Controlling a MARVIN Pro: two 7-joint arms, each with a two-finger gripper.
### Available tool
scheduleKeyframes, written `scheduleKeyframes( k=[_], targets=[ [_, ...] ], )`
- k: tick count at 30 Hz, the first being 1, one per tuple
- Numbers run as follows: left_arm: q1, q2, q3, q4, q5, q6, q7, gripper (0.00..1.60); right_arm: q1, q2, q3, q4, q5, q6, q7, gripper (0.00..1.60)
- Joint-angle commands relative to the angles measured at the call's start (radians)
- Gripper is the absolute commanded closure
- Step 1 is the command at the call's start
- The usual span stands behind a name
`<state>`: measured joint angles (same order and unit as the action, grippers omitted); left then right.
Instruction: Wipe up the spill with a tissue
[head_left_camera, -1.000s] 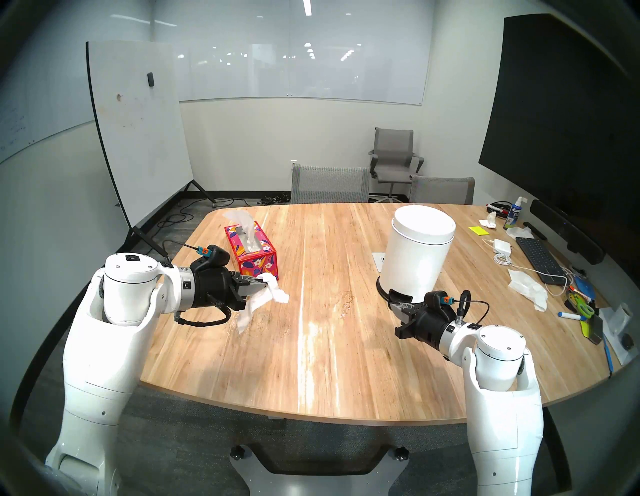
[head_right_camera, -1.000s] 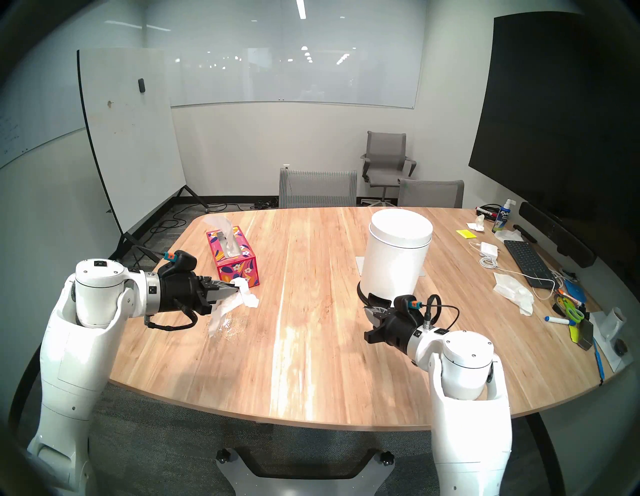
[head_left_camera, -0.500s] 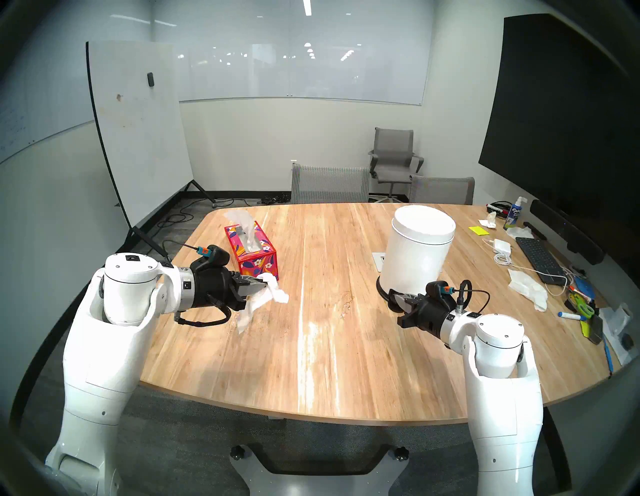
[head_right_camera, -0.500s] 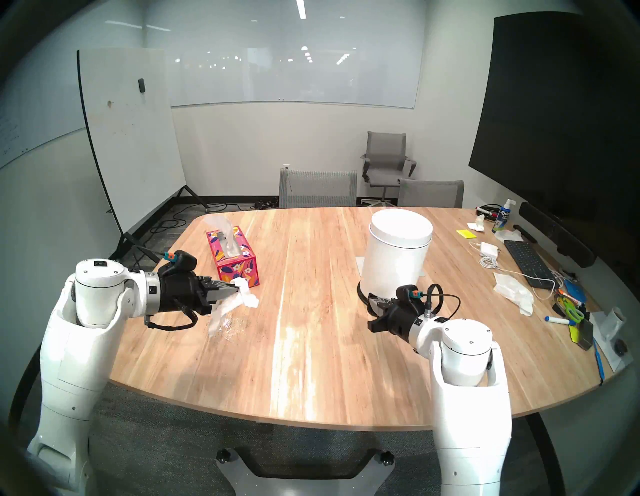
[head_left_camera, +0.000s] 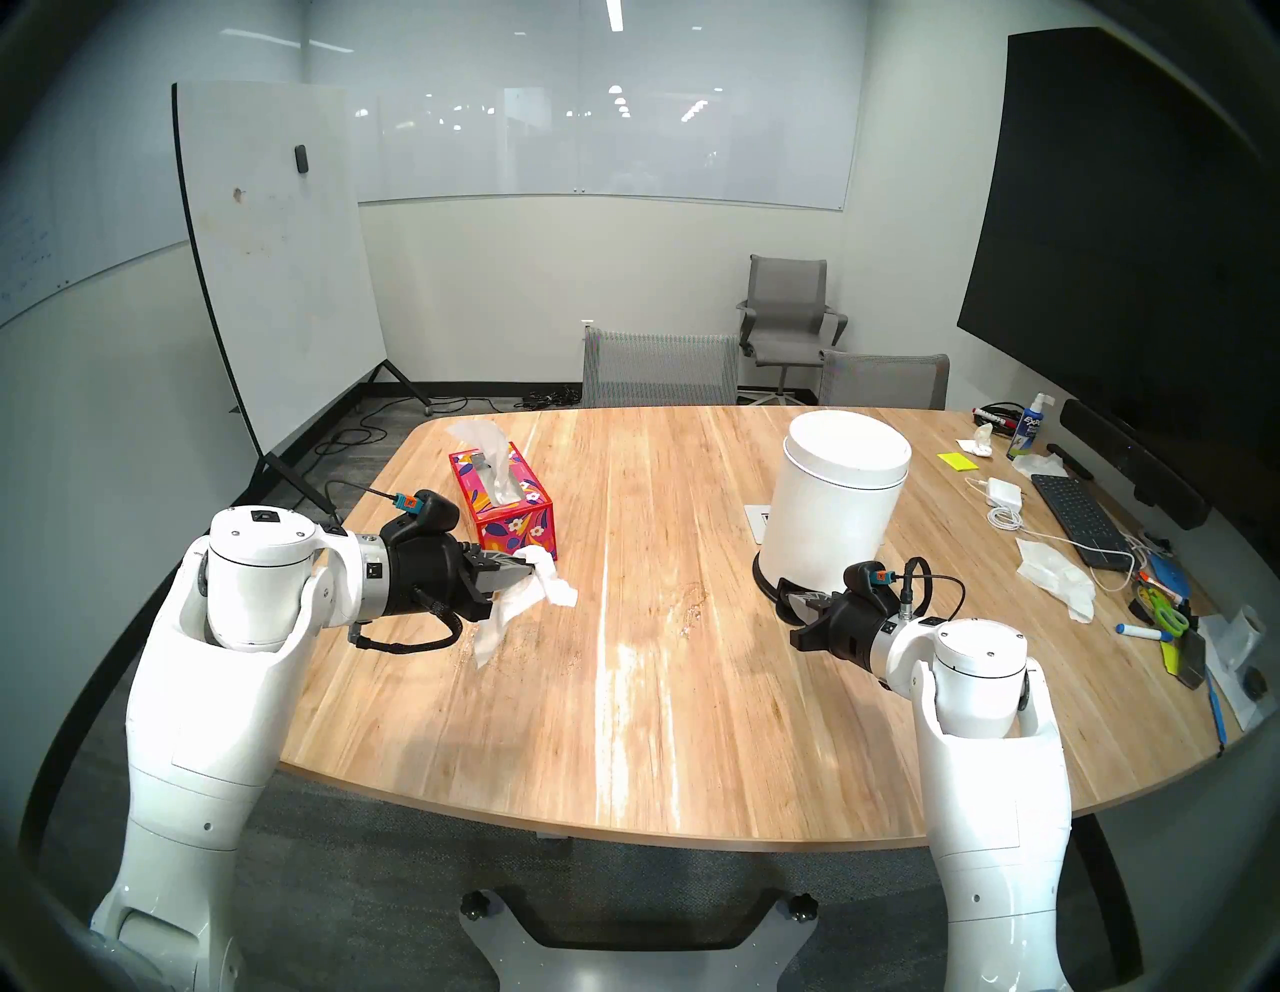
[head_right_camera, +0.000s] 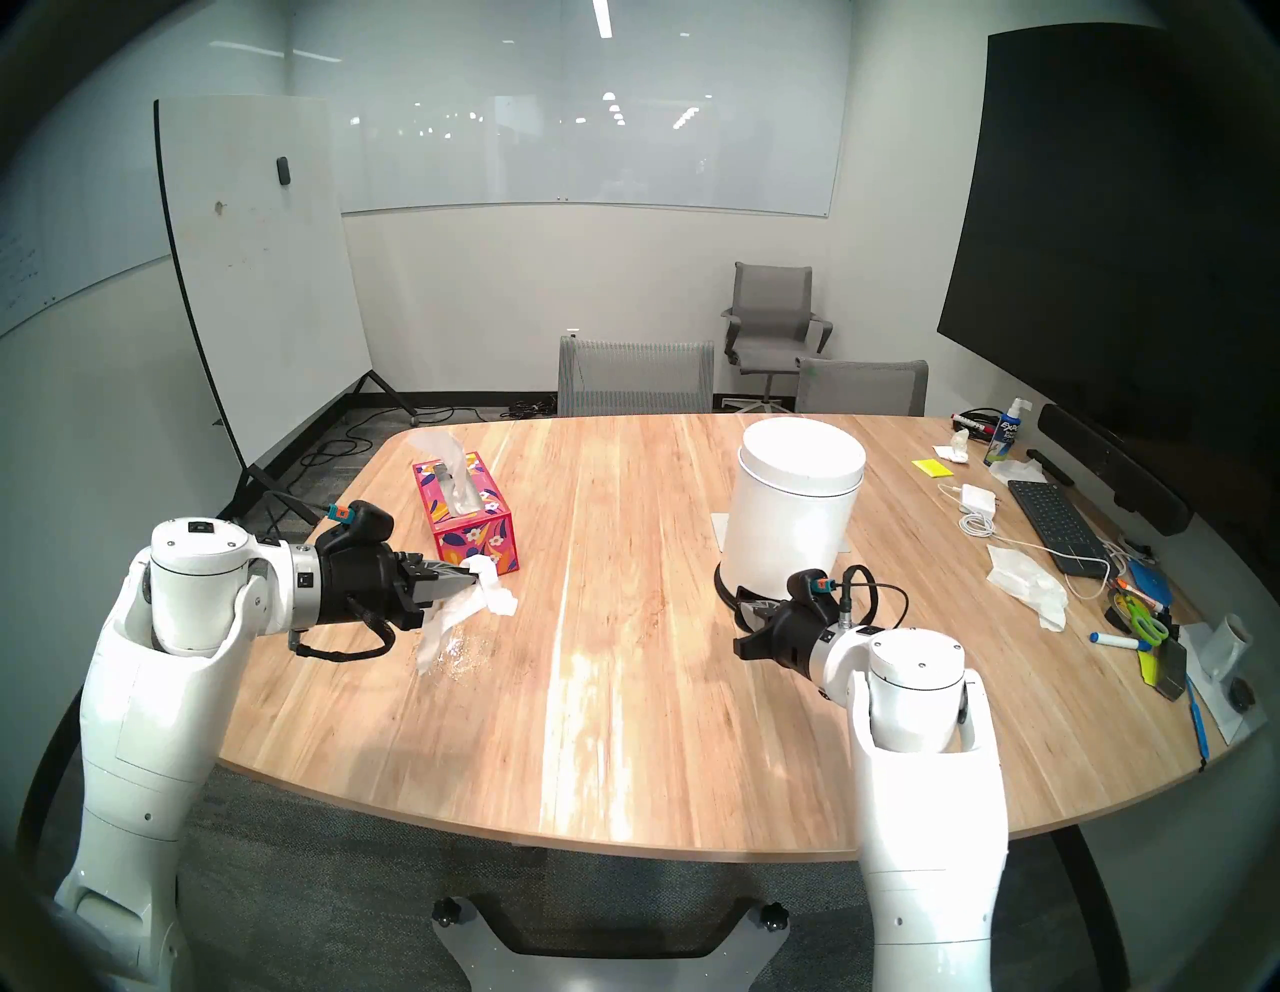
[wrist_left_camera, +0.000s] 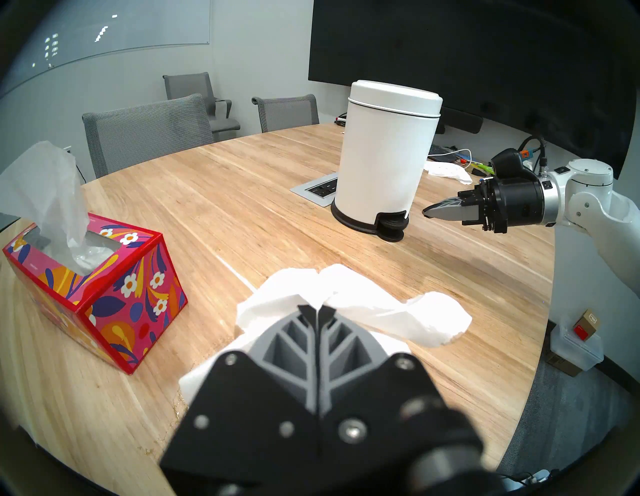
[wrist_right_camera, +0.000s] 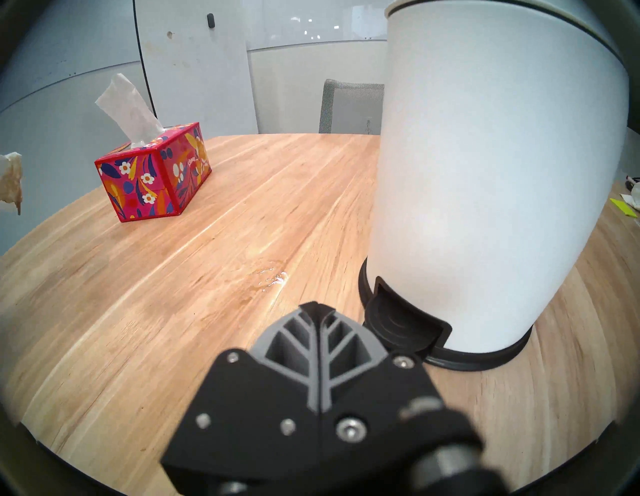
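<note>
My left gripper (head_left_camera: 533, 569) is shut on a crumpled white tissue (head_left_camera: 550, 589) and holds it well above the wood, in front of the red floral tissue box (head_left_camera: 502, 506). In the left wrist view the tissue (wrist_left_camera: 398, 311) bunches around the closed fingertips (wrist_left_camera: 311, 311). The right wrist view shows a brown stain on the tissue (wrist_right_camera: 10, 176). The spill does not show as a dark blot in any view; faint wet specks (head_right_camera: 460, 651) glisten under the hanging tissue. My right gripper (head_left_camera: 786, 600) is shut and empty, its tip beside the pedal (wrist_right_camera: 405, 322) of the white bin (head_left_camera: 831, 512).
A keyboard (head_left_camera: 1073, 516), a charger with its cable, a heap of rumpled white papers (head_left_camera: 1056, 575), markers and scissors crowd the table's right edge. A power socket panel (wrist_left_camera: 320, 187) is set into the table by the bin. Grey chairs stand behind the table.
My right arm has shifted a little forward and to the left, with its shut gripper staying by the bin's pedal. The left arm and the tissue have not moved.
</note>
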<state>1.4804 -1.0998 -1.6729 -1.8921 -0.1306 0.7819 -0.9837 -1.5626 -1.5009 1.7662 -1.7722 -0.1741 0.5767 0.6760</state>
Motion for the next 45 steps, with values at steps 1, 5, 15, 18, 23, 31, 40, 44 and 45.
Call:
scheduleKeyframes(
  k=[1, 5, 15, 18, 23, 31, 40, 44, 45],
  targets=[
    [-0.009, 0.002, -0.004, -0.012, 0.000, 0.001, 0.001, 1.60, 0.056, 0.004, 0.000, 0.005, 0.004, -0.015, -0.004, 1.60],
    [-0.009, 0.002, -0.004, -0.012, 0.000, 0.001, 0.001, 1.60, 0.066, 0.006, 0.000, 0.020, 0.003, -0.017, -0.010, 1.60],
    [-0.009, 0.002, -0.004, -0.012, 0.000, 0.001, 0.001, 1.60, 0.094, 0.016, 0.016, 0.073, 0.014, -0.035, -0.019, 1.60],
    [-0.009, 0.002, -0.004, -0.012, 0.000, 0.001, 0.001, 1.60, 0.100, 0.016, 0.019, 0.089, 0.015, -0.036, -0.021, 1.60],
    [-0.009, 0.002, -0.004, -0.012, 0.000, 0.001, 0.001, 1.60, 0.101, 0.016, 0.022, 0.123, 0.017, -0.056, -0.023, 1.60],
    [-0.009, 0.002, -0.004, -0.012, 0.000, 0.001, 0.001, 1.60, 0.096, 0.021, 0.015, 0.147, 0.009, -0.082, -0.032, 1.60],
    [-0.009, 0.002, -0.004, -0.012, 0.000, 0.001, 0.001, 1.60, 0.098, 0.024, 0.008, 0.170, 0.010, -0.096, -0.043, 1.60],
    [-0.009, 0.002, -0.004, -0.012, 0.000, 0.001, 0.001, 1.60, 0.101, 0.028, 0.005, 0.184, 0.009, -0.109, -0.050, 1.60],
    [-0.009, 0.002, -0.004, -0.012, 0.000, 0.001, 0.001, 1.60, 0.102, 0.028, 0.006, 0.187, 0.010, -0.111, -0.051, 1.60]
  ],
)
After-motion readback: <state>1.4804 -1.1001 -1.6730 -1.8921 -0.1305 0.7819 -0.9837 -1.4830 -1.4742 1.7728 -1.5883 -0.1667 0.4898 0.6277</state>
